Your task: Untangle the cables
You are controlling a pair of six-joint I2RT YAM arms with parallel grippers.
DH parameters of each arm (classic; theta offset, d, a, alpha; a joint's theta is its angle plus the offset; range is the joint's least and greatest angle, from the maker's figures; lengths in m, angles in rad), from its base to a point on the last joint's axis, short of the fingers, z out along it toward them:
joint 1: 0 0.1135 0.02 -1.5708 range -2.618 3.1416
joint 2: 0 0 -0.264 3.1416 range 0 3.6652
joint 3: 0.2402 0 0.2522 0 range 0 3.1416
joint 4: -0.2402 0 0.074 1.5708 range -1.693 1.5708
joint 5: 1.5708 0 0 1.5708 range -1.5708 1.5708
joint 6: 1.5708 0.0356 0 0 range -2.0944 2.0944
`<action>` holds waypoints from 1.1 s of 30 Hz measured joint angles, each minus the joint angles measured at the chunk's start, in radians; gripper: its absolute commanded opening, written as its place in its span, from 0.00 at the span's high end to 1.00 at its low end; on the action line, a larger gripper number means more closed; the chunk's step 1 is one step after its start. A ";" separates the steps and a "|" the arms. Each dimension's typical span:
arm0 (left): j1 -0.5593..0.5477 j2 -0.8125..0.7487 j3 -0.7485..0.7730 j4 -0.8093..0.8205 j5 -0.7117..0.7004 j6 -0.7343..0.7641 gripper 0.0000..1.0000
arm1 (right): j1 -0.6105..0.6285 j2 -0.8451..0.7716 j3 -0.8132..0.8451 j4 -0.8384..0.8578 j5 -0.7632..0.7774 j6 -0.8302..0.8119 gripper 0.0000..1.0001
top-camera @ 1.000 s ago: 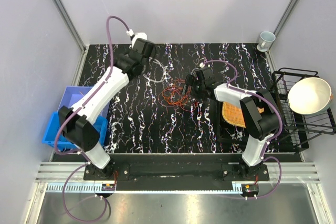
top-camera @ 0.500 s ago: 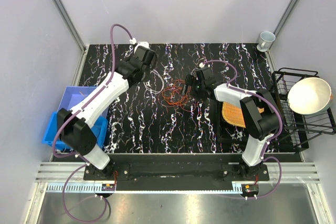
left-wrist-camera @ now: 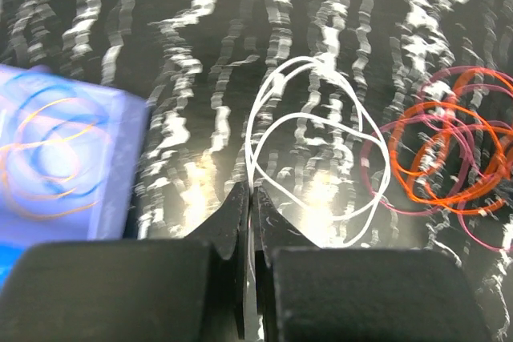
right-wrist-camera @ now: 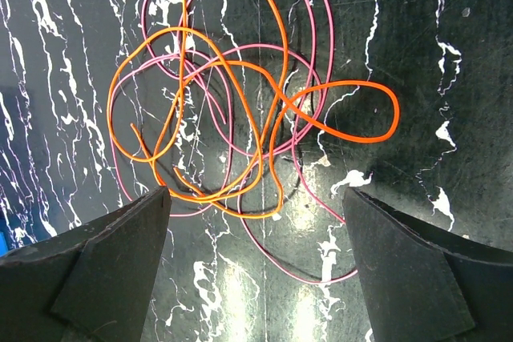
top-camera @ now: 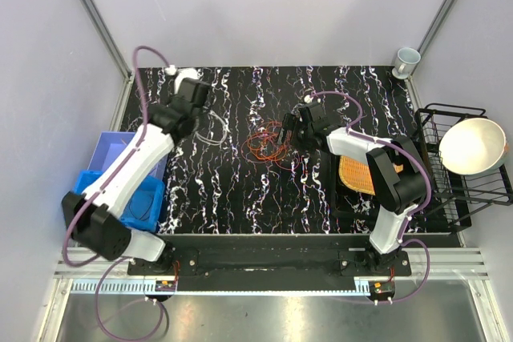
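Observation:
The cables are a loose tangle of orange [right-wrist-camera: 240,118] and pink-red [right-wrist-camera: 309,38] wires lying on the black marbled table, also seen in the top view [top-camera: 268,143]. A white cable [left-wrist-camera: 313,150] in loose loops hangs apart from the tangle, to its left [top-camera: 211,130]. My left gripper [left-wrist-camera: 252,198] is shut on this white cable and holds it above the table left of centre [top-camera: 199,118]. My right gripper [right-wrist-camera: 256,222] is open just over the near edge of the tangle, touching nothing; it sits at the tangle's right side [top-camera: 292,138].
Blue and lilac bins [top-camera: 120,190] stand at the table's left edge; the lilac one [left-wrist-camera: 64,166] holds coiled blue and orange wires. An orange woven mat [top-camera: 357,172] lies by the right arm. A wire rack with a white bowl [top-camera: 473,146] stands right, a cup [top-camera: 406,59] far right.
My left arm has swung left toward the bins, carrying the white cable clear of the orange and pink tangle. The right arm and the tangle have not moved.

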 measured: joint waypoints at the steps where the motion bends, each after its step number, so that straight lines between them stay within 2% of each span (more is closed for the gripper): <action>1: 0.017 -0.034 -0.025 0.000 -0.006 -0.003 1.00 | 0.000 0.000 0.000 0.001 0.000 0.000 0.06; 5: 0.078 -0.183 -0.135 -0.010 -0.038 -0.022 1.00 | 0.000 0.000 0.000 0.005 0.000 0.000 0.06; 10: 0.102 -0.378 -0.240 -0.055 -0.108 -0.052 1.00 | 0.000 0.000 0.000 0.006 -0.016 0.003 0.06; 17: 0.146 -0.647 -0.289 -0.213 -0.251 -0.192 1.00 | 0.000 0.000 0.000 0.009 -0.026 0.015 0.07; 25: 0.168 -0.805 -0.319 -0.391 -0.409 -0.384 1.00 | 0.000 0.000 0.000 0.012 -0.039 0.020 0.07; 33: 0.171 -0.957 -0.326 -0.497 -0.534 -0.476 1.00 | 0.000 0.011 0.000 0.017 -0.052 0.024 0.07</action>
